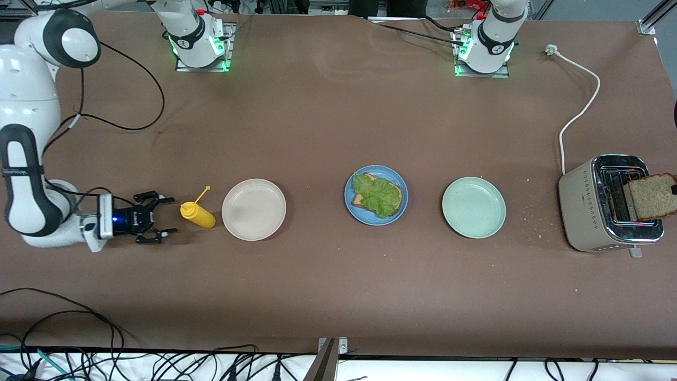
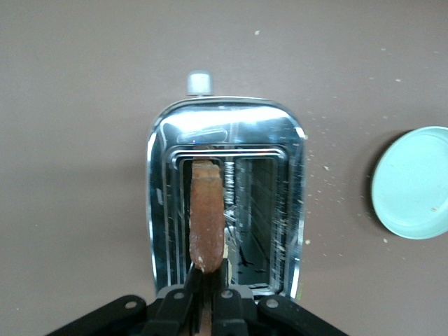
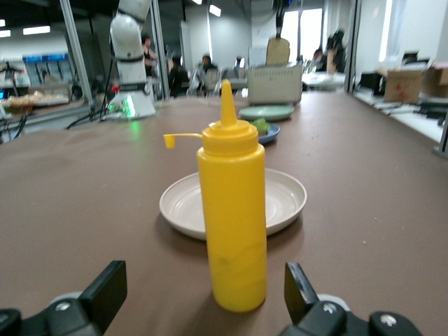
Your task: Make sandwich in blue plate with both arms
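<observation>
The blue plate point(image 1: 391, 173) sits mid-table with one brown bread slice point(image 1: 359, 201) on it and a ruffled lettuce leaf point(image 1: 378, 194) on top. My left gripper point(image 1: 673, 189) is shut on a second toasted bread slice point(image 1: 651, 197) and holds it upright over the toaster point(image 1: 587, 211). In the left wrist view the slice point(image 2: 207, 210) shows edge-on, clamped in the left gripper point(image 2: 208, 278) above a toaster slot point(image 2: 203, 164). My right gripper point(image 1: 168, 218) is open just above the table, beside the yellow squeeze bottle point(image 1: 197, 214). In the right wrist view the bottle point(image 3: 232, 224) stands between the open fingers point(image 3: 106, 283).
A beige plate point(image 1: 228, 211) lies between the bottle and the blue plate. A pale green plate point(image 1: 448, 207) lies between the blue plate and the toaster. The toaster's white cord point(image 1: 582, 111) runs toward the left arm's base. Crumbs lie round the toaster.
</observation>
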Action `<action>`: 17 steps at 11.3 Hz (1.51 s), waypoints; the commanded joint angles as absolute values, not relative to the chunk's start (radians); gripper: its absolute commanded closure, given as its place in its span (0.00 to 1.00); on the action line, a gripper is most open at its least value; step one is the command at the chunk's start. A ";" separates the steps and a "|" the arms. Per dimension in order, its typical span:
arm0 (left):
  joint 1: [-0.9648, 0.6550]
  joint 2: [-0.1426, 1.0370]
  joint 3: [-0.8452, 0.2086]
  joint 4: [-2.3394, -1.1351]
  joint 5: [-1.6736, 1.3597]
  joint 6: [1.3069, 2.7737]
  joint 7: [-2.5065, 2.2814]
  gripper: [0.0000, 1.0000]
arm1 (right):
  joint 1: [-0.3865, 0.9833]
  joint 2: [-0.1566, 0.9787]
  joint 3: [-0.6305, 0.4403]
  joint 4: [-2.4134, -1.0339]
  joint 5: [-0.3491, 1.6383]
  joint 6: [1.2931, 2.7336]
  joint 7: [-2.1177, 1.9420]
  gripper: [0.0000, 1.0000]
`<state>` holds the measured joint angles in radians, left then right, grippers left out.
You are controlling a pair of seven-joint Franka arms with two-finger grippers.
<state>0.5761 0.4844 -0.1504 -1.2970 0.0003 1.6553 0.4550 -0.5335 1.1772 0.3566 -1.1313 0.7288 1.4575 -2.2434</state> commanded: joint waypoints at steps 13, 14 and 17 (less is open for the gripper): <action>0.174 0.677 -0.537 -1.321 -0.487 1.613 -0.038 1.00 | -0.177 0.493 0.077 -1.256 0.246 1.491 -1.044 0.00; 0.143 0.710 -0.535 -1.322 -0.511 1.626 -0.013 1.00 | -0.160 0.447 0.077 -1.299 0.227 1.514 -0.950 0.00; 0.118 0.822 -0.532 -1.374 -0.567 1.700 0.258 1.00 | -0.089 0.318 0.057 -1.396 0.146 1.562 -0.675 0.00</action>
